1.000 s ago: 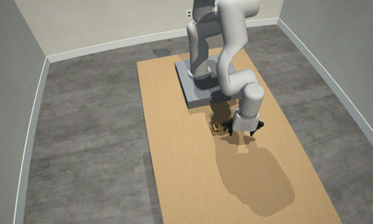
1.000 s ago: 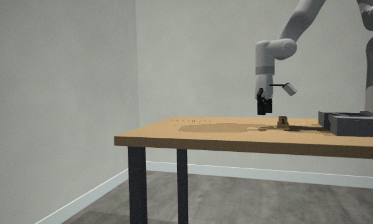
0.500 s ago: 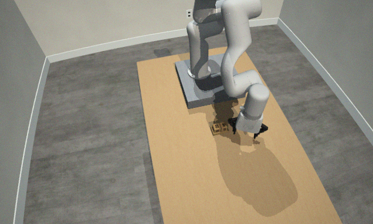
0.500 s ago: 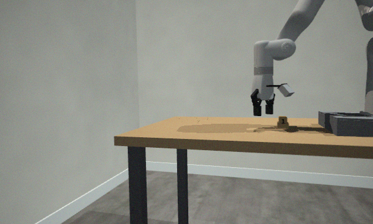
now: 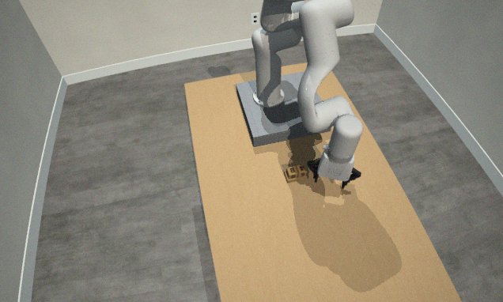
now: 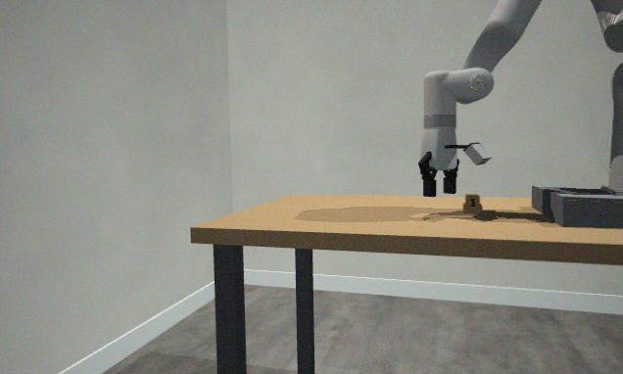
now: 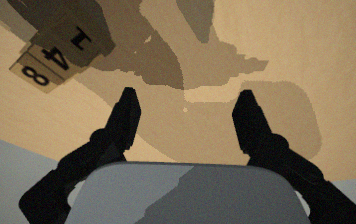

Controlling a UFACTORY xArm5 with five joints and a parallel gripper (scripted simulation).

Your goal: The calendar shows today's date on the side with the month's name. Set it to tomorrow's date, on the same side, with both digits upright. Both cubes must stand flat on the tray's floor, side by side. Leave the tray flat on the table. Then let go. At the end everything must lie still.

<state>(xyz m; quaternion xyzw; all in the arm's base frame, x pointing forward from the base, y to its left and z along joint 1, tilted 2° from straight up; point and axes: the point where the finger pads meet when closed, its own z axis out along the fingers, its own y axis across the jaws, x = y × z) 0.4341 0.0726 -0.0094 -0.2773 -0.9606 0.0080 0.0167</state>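
Note:
Two small wooden cubes sit side by side on the small wooden tray. The left cube and the right cube carry dark marks, too small to read in the top view. A face with a 1 points toward the exterior camera. In the wrist view, at the upper left, faces show an 8, a 4 and a 1. No month name is readable. My gripper is open and empty, above the table to the right of the tray in the top view.
The grey base block of the arm stands behind the tray on the wooden table. The arm's shadow falls across the tray and the table around it. The table's right edge lies beyond the gripper in the top view.

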